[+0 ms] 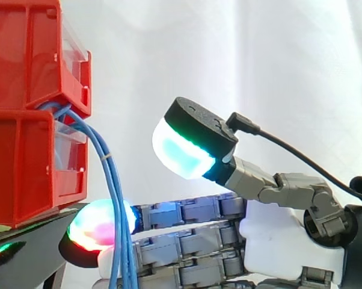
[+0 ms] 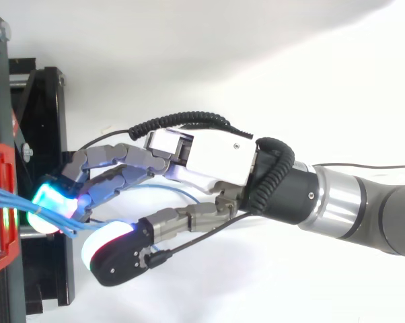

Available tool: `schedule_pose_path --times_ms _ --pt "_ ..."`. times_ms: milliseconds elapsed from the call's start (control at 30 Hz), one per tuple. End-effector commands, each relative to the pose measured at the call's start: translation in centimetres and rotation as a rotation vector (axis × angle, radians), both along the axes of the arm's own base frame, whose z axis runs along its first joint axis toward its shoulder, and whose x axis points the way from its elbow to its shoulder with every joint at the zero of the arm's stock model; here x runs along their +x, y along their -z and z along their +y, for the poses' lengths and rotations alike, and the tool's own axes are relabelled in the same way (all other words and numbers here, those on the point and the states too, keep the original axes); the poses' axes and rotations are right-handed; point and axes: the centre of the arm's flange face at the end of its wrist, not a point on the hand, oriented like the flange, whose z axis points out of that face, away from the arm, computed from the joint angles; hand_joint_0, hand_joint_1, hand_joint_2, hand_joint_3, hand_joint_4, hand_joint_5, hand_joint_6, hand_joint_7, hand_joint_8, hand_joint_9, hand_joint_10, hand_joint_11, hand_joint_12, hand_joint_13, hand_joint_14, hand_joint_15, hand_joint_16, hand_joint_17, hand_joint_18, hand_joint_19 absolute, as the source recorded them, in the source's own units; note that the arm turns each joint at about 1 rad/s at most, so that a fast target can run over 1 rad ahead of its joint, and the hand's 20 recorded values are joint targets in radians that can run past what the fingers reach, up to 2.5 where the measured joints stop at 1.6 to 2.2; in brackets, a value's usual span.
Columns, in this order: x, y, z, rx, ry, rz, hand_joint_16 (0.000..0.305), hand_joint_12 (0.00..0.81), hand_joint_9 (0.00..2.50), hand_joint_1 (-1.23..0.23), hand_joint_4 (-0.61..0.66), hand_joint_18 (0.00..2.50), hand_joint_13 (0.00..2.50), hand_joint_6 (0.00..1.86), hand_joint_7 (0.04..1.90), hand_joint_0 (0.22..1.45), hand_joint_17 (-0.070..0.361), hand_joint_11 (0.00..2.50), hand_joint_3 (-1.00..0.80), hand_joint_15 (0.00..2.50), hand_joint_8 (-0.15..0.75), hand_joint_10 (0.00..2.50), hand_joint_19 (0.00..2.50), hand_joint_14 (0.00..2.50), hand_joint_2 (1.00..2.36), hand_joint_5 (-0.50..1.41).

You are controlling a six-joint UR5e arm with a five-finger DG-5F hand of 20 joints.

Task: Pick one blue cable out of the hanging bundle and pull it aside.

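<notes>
fingers of the hand lie straight and close together, thumb raised apart, pinching nothing. blue cables hang from 12 to 6 o'clock, at 9 o'clock from the palm, crossing the fingertips.

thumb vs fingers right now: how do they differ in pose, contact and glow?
Pose: the fingers stretch out straight and level; the thumb is raised above them, angled down. Contact: the fingers reach the blue cables; the thumb stands clear of them. Glow: the thumb pad shines cyan and green; the fingers' tip pad mixes magenta, green and cyan. Shared: both belong to the open hand and end in glowing pads.
</notes>
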Motion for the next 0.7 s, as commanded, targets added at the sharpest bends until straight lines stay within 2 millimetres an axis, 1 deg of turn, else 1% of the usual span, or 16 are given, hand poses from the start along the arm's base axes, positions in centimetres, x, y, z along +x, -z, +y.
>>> schedule_pose_path --times_ms 0,267,367,433,667 --pt "0.00 -0.07 -0.30 0.029 -0.008 -0.005 0.048 0.347 0.73 -0.64 0.28 0.45 0.61 0.50 1.01 0.55 0.108 0.42 -0.46 0.33 0.268 0.01 0.38 0.01 1.00 -0.11" --pt "0.05 -0.14 -0.76 0.049 -0.006 -0.016 0.047 0.343 0.74 -0.64 0.26 0.45 0.62 0.50 1.12 0.58 0.106 0.42 -0.43 0.34 0.265 0.01 0.39 0.01 1.00 -0.09" --pt "0.37 -0.66 -0.71 0.049 -0.016 -0.025 0.047 0.341 0.75 -0.64 0.26 0.46 0.63 0.50 1.13 0.58 0.106 0.42 -0.42 0.34 0.267 0.01 0.39 0.01 1.01 -0.09" --pt "0.40 -0.67 -0.74 0.048 -0.023 -0.025 0.047 0.340 0.75 -0.64 0.26 0.46 0.63 0.50 1.14 0.58 0.105 0.41 -0.42 0.34 0.266 0.01 0.39 0.01 1.01 -0.09" --pt "0.52 -0.95 -0.63 0.052 -0.046 -0.032 0.047 0.340 0.76 -0.65 0.20 0.46 0.63 0.50 1.22 0.58 0.106 0.43 -0.41 0.34 0.267 0.01 0.40 0.01 1.01 -0.08"
